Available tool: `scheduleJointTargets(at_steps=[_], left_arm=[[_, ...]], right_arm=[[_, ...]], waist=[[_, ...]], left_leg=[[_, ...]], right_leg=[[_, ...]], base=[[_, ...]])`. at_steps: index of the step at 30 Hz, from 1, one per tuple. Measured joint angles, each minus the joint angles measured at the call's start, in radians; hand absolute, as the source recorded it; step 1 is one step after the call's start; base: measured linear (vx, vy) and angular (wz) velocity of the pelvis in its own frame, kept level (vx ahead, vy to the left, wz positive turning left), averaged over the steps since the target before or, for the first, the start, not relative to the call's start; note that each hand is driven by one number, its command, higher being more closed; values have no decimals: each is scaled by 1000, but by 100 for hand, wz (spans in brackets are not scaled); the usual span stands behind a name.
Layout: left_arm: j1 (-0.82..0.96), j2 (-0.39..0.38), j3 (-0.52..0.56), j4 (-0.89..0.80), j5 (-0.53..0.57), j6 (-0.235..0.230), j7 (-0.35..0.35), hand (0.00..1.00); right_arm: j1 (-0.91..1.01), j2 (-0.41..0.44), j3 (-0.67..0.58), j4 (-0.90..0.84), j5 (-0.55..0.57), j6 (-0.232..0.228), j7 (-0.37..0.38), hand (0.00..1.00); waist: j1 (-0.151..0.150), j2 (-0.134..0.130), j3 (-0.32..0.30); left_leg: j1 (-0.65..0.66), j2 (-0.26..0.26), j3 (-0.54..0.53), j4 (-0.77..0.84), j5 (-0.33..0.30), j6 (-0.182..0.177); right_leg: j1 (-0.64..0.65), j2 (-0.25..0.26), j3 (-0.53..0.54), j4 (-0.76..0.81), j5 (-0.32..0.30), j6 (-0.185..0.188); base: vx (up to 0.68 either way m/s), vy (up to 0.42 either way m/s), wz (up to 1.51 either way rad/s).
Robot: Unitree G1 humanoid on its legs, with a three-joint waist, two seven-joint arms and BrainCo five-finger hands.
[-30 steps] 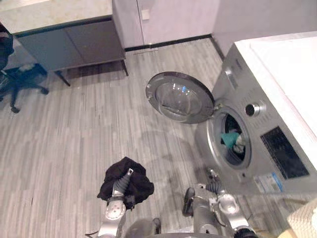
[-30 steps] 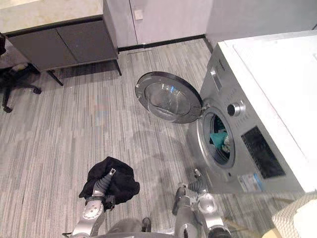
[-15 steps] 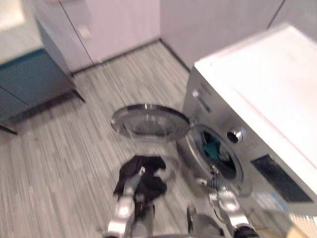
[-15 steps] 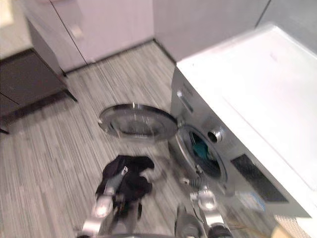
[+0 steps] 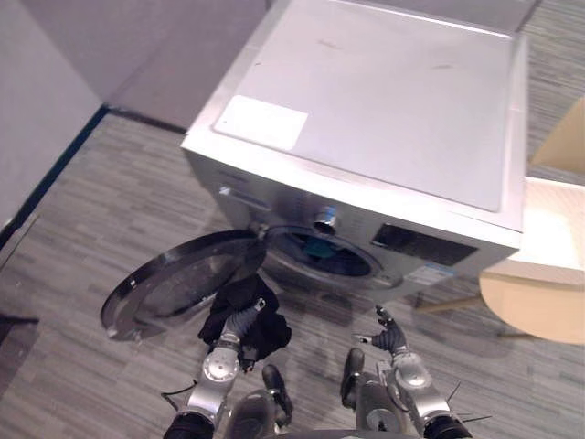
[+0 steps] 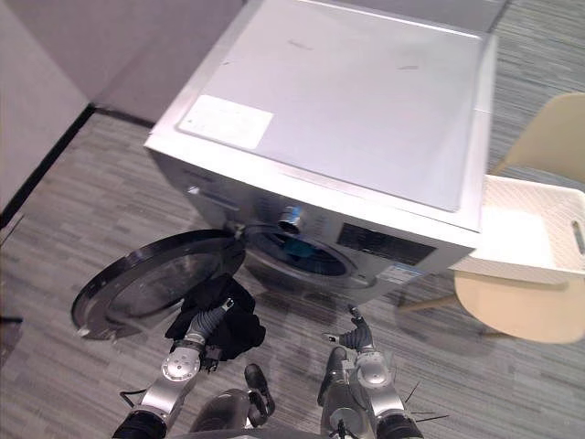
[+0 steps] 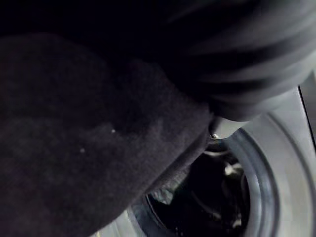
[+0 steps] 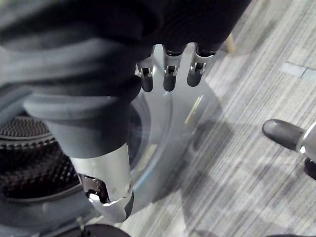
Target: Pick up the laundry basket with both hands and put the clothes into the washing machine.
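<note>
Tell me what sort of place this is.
Probably a home laundry area: a silver front-loading washing machine with its round door swung open, a teal garment in the drum, and a white laundry basket beside it.

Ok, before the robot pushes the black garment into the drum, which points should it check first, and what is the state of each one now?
1. Washing machine door swung fully open: ok.
2. Drum opening unblocked: ok; a teal garment lies inside, at the rim.
3. Black garment carried on the left hand, clear of the floor: ok.
4. Firmness of that hold: cannot tell, the cloth covers the hand.
5. Right hand empty, open, beside the opening and not across it: ok.
6. Clothes left in the white laundry basket on the beige chair: cannot tell.
</note>
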Motion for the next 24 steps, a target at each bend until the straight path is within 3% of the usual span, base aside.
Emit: scheduleJointTargets(at_steps=[2, 4, 9, 10, 11, 12, 15, 17, 20, 24], left_arm=[[1, -7, -1, 0, 26, 0, -15, 100], [14, -28, -1, 7, 31, 0, -15, 100], [-4, -32, 0, 50, 30, 0, -11, 100], [-8, -32, -1, 59, 29, -1, -8, 100], [-17, -28, -3, 67, 29, -2, -7, 100], [-55, -27, -4, 89, 29, 4, -4, 100], [-133, -30, -8, 64, 29, 11, 31, 100], [-151, -28, -6, 9, 29, 11, 52, 100], [-206, -29, 2, -49, 29, 14, 84, 100], [-289, -31, 3, -103, 30, 22, 107, 100]], right_arm=[[9, -22, 6, 4, 15, 0, -1, 0], [10, -64, 16, 5, 22, 0, -2, 0], [7, -73, -12, 7, 26, 0, -5, 0], [-7, -76, -9, 5, 26, -1, -5, 0], [-18, -78, -10, 8, 25, -2, -6, 0], [-31, -63, -13, -3, 26, -2, -12, 0], [-39, -43, -22, -42, 38, 0, -26, 0], [-45, -29, -22, -92, 49, 0, -30, 0], [-64, -22, -30, -197, 79, -2, -53, 0], [-125, -12, -29, -280, 106, -2, -75, 0]], waist=[[4, 8, 5], [1, 43, 23], [6, 29, 42], [7, 47, 40], [6, 44, 52], [2, 16, 69], [5, 6, 133], [5, 7, 169], [5, 0, 190], [8, -12, 226]], left_leg=[[-70, 69, -29, 211, -17, -3], [-145, 96, -174, 396, -18, -20], [-164, 1, -380, 201, -48, -33], [-150, -3, -393, 86, -3, -65], [-148, 0, -383, 82, -6, -43], [-163, -28, -339, 108, -16, -28], [-251, -51, -297, 255, -43, -9], [-293, -35, -279, 361, -94, 3], [-442, 6, -265, 564, -224, 39], [-622, 53, -273, 765, -301, 36]], right_leg=[[12, 29, 45, -3, -8, -7], [28, 59, 102, 0, -7, -14], [1, 54, 230, 8, -1, 3], [-31, 65, 266, 40, -5, 32], [-49, 67, 283, 63, -15, 45], [-95, 39, 311, 114, -25, 61], [-182, -3, 339, 226, -41, 83], [-228, -5, 346, 310, -70, 90], [-395, 2, 364, 516, -155, 108], [-584, 5, 372, 707, -213, 99]], base=[[50, -167, -75], [85, -69, -79], [88, 98, -77], [74, 212, -95], [40, 258, -87], [12, 265, -43], [-49, 204, -20], [-107, 125, -29], [-146, 62, -20], [-194, -4, -12]])
